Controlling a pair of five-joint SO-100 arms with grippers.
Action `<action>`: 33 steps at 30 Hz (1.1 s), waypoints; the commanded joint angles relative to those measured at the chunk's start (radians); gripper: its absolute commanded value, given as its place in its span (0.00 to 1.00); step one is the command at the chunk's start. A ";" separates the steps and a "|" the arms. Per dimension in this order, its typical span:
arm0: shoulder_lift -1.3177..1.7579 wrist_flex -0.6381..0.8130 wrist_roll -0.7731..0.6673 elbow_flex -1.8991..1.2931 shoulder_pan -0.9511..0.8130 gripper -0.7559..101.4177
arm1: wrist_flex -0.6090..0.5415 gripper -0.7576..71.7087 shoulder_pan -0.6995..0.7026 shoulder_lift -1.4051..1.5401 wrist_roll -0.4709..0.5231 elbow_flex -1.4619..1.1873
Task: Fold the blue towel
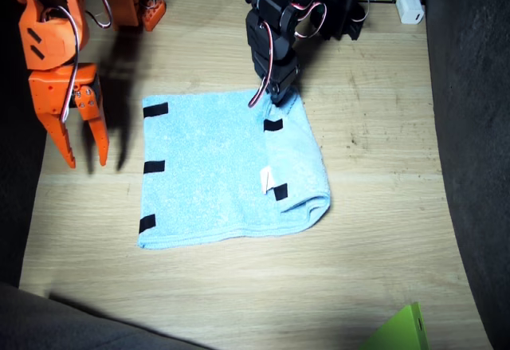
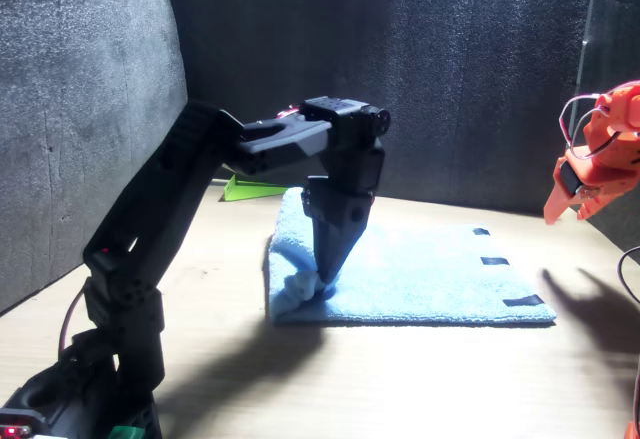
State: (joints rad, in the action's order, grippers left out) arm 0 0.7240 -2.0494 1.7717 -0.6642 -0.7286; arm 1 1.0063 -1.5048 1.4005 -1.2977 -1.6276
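A: Item one, the cloth?
B: Blue towel (image 1: 215,171), terry, lying flat in the middle of the tabletop (image 1: 374,151). One side is turned over onto itself in a narrow flap, so that edge is rounded and doubled. In the front view the towel (image 2: 420,279) shows the same doubled edge bunched at the corner nearest the camera.

A: Markings on it?
B: Black tape strips (image 1: 154,166): three along the flat edge on the orange arm's side, two more on the turned-over flap. A small white tag (image 1: 267,179) sits on the flap between those two.

A: Item two, the left arm?
B: Black. Its gripper (image 1: 275,95) points down at the far corner of the flap. In the front view the left gripper (image 2: 328,274) narrows to a point with its jaws drawn together on the bunched corner of the towel, pinching the cloth.

A: Item three, the right arm?
B: Orange. The right gripper (image 1: 82,151) hangs over bare tabletop just beside the taped flat edge, not touching the towel. Jaws are spread apart, holding nothing. In the front view only part of it (image 2: 570,199) shows at the picture's edge, lifted clear of the surface.

A: Anything else?
B: A white plug block (image 1: 411,7) at the far corner, a bright green piece (image 1: 402,330) at the near edge, and dark foam panels (image 2: 450,69) behind.
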 commanded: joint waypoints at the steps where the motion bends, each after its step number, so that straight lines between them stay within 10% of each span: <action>1: 0.018 -0.014 0.000 0.023 -0.034 0.14 | 0.008 0.36 -0.005 0.040 0.003 0.015; 25: 0.242 -0.014 0.052 0.178 -0.089 0.29 | -0.005 0.37 -0.006 0.026 -0.011 0.006; 33: 0.466 -0.014 -0.015 0.077 -0.327 0.00 | -0.025 0.38 -0.029 -0.006 -0.017 0.012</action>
State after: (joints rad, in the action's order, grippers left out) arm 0 1.0661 -2.0509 1.7825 -0.5553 -0.9342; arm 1 0.9940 -1.5094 1.3775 -1.3023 -1.6276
